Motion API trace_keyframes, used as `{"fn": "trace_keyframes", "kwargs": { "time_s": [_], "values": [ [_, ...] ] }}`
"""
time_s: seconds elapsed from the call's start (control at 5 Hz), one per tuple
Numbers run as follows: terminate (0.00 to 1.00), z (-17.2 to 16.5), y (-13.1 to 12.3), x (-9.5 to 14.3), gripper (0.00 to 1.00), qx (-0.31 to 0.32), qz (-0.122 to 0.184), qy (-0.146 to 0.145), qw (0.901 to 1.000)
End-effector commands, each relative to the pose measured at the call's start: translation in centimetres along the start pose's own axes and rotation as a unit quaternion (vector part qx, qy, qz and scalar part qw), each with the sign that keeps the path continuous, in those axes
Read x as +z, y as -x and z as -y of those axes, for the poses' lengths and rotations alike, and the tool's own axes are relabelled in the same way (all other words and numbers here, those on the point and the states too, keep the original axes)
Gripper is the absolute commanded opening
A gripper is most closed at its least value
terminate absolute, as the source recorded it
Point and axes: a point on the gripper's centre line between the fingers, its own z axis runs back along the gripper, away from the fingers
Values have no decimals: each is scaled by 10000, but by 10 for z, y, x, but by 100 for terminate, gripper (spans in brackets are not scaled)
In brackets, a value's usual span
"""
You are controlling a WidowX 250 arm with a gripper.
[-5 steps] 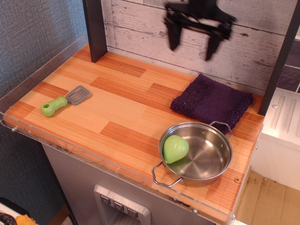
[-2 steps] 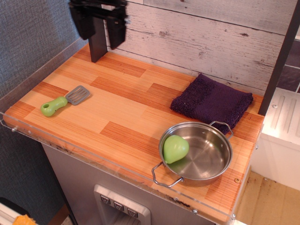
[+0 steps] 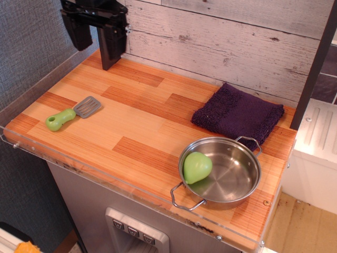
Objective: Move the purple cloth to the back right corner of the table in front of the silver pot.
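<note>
The purple cloth (image 3: 238, 114) lies flat at the back right corner of the wooden table (image 3: 131, 121), against the plank wall. The silver pot (image 3: 221, 171) stands just in front of it near the front right edge, with a green pear-shaped thing (image 3: 197, 167) inside. My black gripper (image 3: 98, 38) hangs high over the back left corner, far from the cloth. Its two fingers (image 3: 81, 33) are spread apart and hold nothing.
A small grey spatula with a green handle (image 3: 72, 114) lies at the left. A dark post (image 3: 109, 37) rises at the back left and another (image 3: 315, 63) at the right. A clear acrylic rim (image 3: 131, 188) runs along the front edge.
My gripper has swung from above the cloth at the back right across to the back left corner. The cloth, pot and spatula have not moved.
</note>
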Motion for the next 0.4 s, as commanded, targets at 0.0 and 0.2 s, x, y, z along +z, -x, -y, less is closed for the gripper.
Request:
{"fn": "trace_keyframes", "kwargs": {
  "time_s": [0.0,0.2],
  "values": [
    [0,2,-2,14,100,-140,273,-274,9992],
    [100,2,-2,14,100,-140,273,-274,9992]
  ]
}}
